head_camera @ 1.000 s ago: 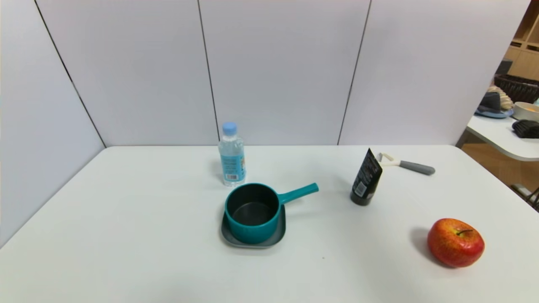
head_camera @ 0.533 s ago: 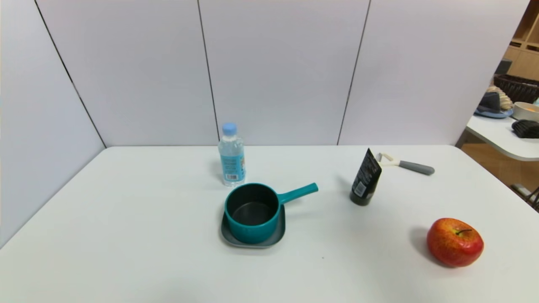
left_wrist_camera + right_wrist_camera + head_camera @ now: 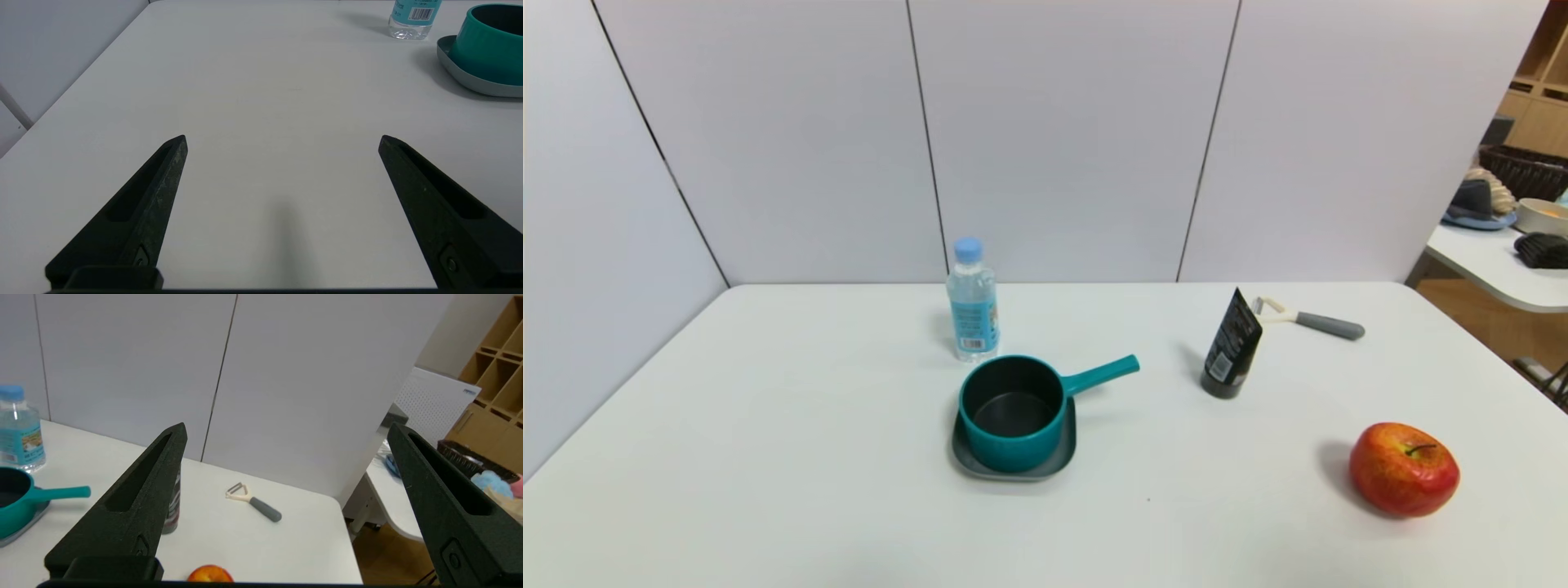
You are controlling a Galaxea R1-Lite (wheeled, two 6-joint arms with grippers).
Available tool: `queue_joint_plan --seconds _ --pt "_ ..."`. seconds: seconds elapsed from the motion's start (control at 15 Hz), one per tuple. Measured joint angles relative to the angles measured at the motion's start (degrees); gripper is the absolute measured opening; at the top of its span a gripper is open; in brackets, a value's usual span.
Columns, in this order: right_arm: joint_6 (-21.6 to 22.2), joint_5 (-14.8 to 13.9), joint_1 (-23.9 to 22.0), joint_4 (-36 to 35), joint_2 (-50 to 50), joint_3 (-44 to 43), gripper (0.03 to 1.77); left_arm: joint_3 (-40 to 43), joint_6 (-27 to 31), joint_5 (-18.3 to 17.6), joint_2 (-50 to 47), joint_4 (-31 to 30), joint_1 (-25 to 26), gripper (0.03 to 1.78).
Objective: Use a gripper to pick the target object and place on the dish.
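The teal saucepan (image 3: 1011,410) sits upright on the grey square dish (image 3: 1013,464) at the table's middle, its handle (image 3: 1101,374) pointing right and away. Both also show in the left wrist view, the saucepan (image 3: 488,45) on the dish (image 3: 470,79). Neither arm appears in the head view. My left gripper (image 3: 282,139) is open over bare table, well short of the dish. My right gripper (image 3: 286,428) is open above the table's right side, nothing between its fingers; the saucepan (image 3: 16,502) lies far off to one side.
A water bottle (image 3: 971,300) stands just behind the saucepan. A black tube (image 3: 1232,346) stands to the right, a peeler (image 3: 1307,320) behind it. A red apple (image 3: 1403,469) lies near the front right. The table's right edge (image 3: 347,539) drops to the floor.
The saucepan and dish have not moved. The whole head view has drifted very slightly.
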Motion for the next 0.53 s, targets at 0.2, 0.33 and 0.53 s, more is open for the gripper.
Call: queue_joint_plan --seconds 0.2,0.33,0.53 --pt "1.07 0.09 -0.56 0.0 -8.33 7.83 1.7 0.0 0.0 0.0 0.0 0.0 0.0 1.69" --pt "2.26 0.0 -0.65 0.37 -12.92 12.51 1.7 0.0 0.0 0.0 0.0 0.0 0.0 1.69" --pt "3.88 -0.22 -0.15 -0.46 -18.36 20.24 1.7 0.0 0.0 0.02 0.0 0.0 0.0 1.69"
